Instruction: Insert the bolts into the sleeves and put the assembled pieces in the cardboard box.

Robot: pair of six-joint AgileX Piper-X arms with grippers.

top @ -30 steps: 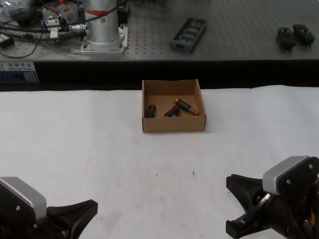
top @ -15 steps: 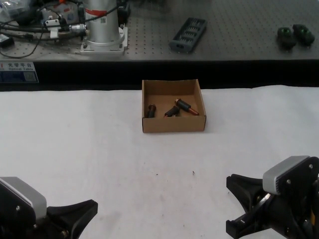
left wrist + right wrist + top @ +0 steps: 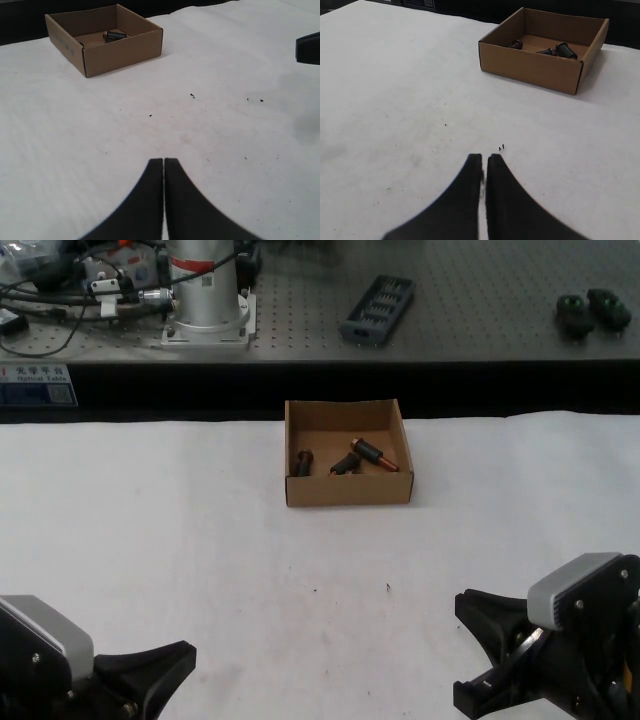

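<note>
Past the far edge of the white-covered counter runs a grey perforated metal table. It carries a silver cylindrical post, tangled cables, a dark slotted tray and two small dark round parts.

The open brown cardboard box sits at the middle of the counter's far edge, with bare white counter between it and the arms. Inside lie a black-and-copper assembled piece and two dark pieces. I cannot make out which are bolts and which sleeves, and from the wrist views the box wall hides part of them.

Both arms sit at the near edge, cut off there. The left gripper and the right gripper each have their fingers together. Tiny dark specks dot the counter.
</note>
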